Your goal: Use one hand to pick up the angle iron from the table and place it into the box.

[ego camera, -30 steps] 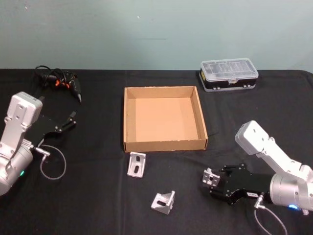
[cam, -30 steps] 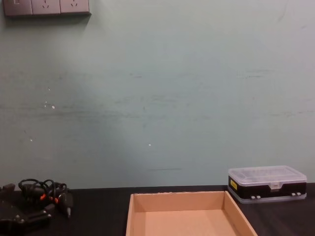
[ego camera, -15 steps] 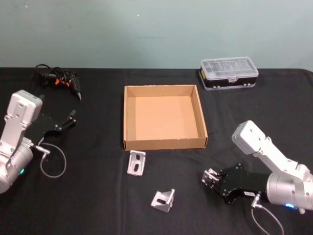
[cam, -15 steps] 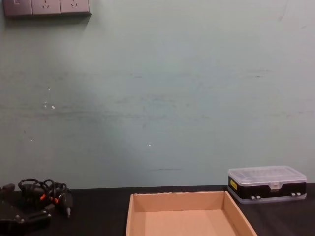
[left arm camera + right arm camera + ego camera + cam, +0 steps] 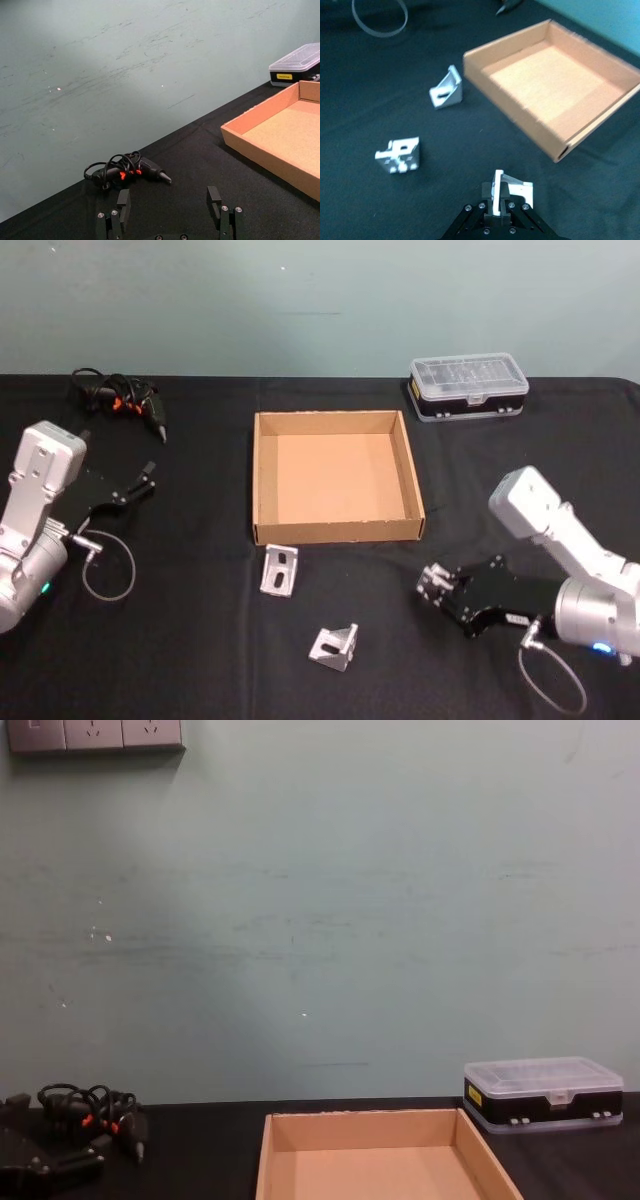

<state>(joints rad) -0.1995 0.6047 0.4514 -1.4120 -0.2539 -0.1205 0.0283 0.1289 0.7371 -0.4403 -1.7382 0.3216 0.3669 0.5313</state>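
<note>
1. The right gripper [image 5: 496, 199], toward the table's [image 5: 200, 660] front right, has its jaws closed tight on one angle iron [image 5: 518, 190]. It pinches a flange, likely so the bracket cannot twist.
2. The gripper sits off the cardboard box's [image 5: 256, 480] front right corner, so I judge the carry over the low wall comes next.
3. A second angle iron [image 5: 280, 571] lies just before the box's front wall, and a third angle iron [image 5: 335, 647] lies nearer the front edge.
4. The left gripper [image 5: 170, 212] is parked near the left edge, with its jaws spread wide and empty.

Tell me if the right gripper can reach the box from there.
Probably yes: the right gripper, shut on an angle iron, sits just off the box's front right corner, with bare table between.
</note>
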